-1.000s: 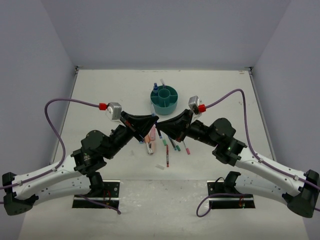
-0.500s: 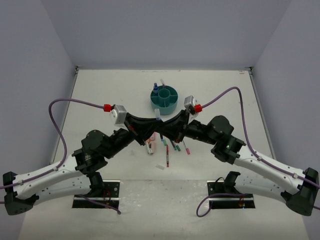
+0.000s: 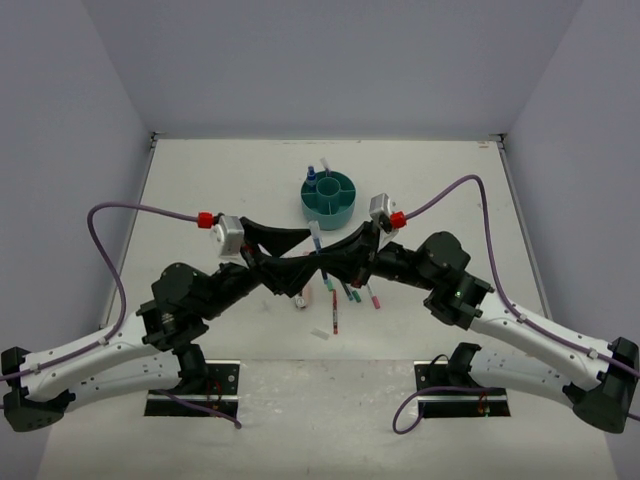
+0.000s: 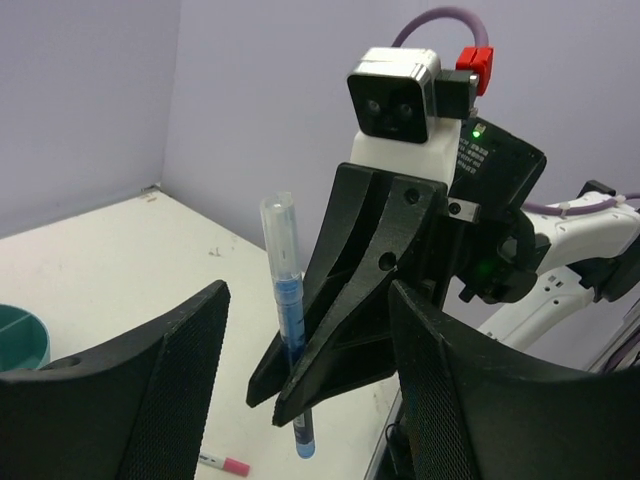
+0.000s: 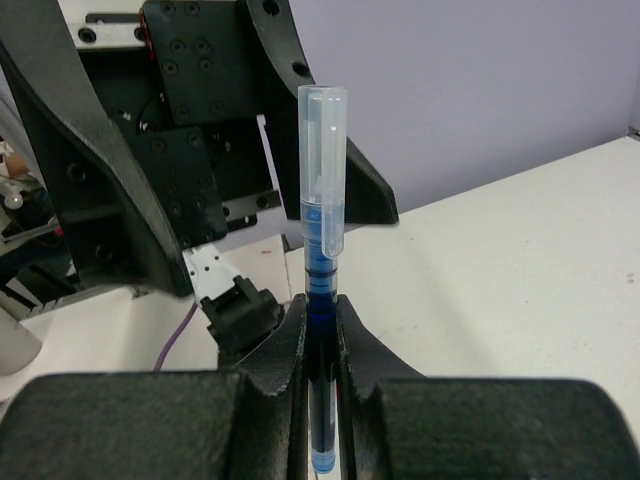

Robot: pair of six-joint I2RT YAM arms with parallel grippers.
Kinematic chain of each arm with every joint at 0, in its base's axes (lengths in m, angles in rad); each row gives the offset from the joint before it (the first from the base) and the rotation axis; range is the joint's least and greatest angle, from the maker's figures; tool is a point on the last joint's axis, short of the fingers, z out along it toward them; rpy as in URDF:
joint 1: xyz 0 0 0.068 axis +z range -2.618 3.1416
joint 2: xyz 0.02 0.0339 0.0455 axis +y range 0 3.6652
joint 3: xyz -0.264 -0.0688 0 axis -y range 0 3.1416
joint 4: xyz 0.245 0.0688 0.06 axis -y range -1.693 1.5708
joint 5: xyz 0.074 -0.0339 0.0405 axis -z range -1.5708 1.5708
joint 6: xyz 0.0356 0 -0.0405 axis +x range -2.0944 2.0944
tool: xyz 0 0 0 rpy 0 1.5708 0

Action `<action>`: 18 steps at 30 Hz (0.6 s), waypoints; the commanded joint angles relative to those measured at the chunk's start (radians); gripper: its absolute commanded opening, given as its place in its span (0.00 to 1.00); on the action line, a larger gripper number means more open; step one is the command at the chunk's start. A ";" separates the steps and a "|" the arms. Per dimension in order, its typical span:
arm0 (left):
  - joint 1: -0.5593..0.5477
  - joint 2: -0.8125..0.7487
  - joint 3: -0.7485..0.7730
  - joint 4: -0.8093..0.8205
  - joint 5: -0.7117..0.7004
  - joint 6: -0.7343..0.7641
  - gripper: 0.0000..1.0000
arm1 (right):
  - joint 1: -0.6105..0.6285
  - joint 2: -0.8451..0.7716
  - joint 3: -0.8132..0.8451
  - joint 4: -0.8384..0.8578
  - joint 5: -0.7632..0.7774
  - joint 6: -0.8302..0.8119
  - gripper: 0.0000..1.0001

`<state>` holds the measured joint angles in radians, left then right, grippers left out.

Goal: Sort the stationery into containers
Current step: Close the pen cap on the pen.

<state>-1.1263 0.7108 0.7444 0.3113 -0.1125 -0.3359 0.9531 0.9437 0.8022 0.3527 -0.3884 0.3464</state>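
Note:
A blue pen (image 3: pixel 316 240) with a clear cap stands upright above the table, and my right gripper (image 3: pixel 323 264) is shut on its lower barrel. In the right wrist view the pen (image 5: pixel 322 200) rises from between the closed right gripper (image 5: pixel 320 312). My left gripper (image 3: pixel 306 254) is open, its fingers spread on either side of the pen (image 4: pixel 284 300) without touching it. The teal organiser (image 3: pixel 331 214) sits just beyond, with a blue marker (image 3: pixel 311 181) in a left compartment. Several pens (image 3: pixel 335 311) and a white eraser (image 3: pixel 320 333) lie below the grippers.
The two arms meet nose to nose at the table's middle, right over the loose stationery. A pink-capped pen (image 4: pixel 225 464) lies under the right gripper. The organiser's rim (image 4: pixel 20 340) shows at the left wrist view's left edge. Grey walls enclose the table.
My left gripper has opened and let go of the blue pen, and its wrist has drawn back slightly to the left. The right gripper has closed on the pen and holds it.

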 commanded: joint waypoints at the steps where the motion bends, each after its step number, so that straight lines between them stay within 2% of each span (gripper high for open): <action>1: -0.001 -0.036 0.052 0.020 -0.002 0.054 0.66 | -0.001 -0.023 -0.011 0.028 -0.052 -0.025 0.00; 5: -0.001 -0.027 0.083 0.021 0.027 0.065 0.60 | -0.001 -0.014 0.002 0.007 -0.102 -0.039 0.00; 12: -0.001 0.002 0.121 0.013 0.053 0.064 0.43 | -0.001 -0.019 0.010 -0.001 -0.161 -0.044 0.00; 18: -0.001 0.023 0.119 0.015 0.074 0.054 0.37 | -0.001 -0.027 0.023 -0.017 -0.167 -0.049 0.00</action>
<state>-1.1263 0.7195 0.8304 0.3168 -0.0723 -0.2952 0.9527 0.9346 0.7921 0.3467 -0.5222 0.3203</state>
